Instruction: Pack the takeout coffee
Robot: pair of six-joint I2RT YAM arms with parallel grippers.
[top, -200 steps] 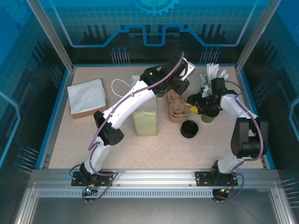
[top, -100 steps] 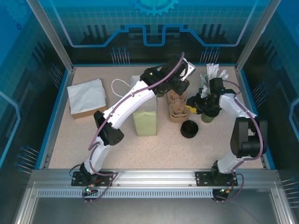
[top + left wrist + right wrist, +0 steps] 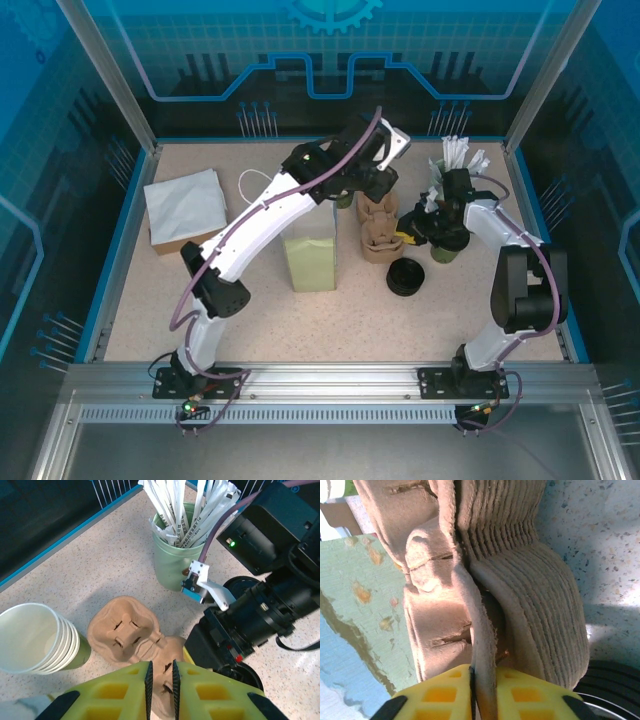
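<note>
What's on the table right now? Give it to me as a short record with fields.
carriers: stacked pulp cup trays beside the upright green bag
right gripper: jaws closed on a carrier's edge
left gripper: over the stack, jaws nearly together, grip unclear
straws: standing in a green cup
paper cups: nested, next to the carriers
lids: black, near the right arm

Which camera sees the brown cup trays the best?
The left wrist view: the cup trays show their moulded top from above. The right wrist view shows their stacked edges very close; the top view shows them small and far off.
</note>
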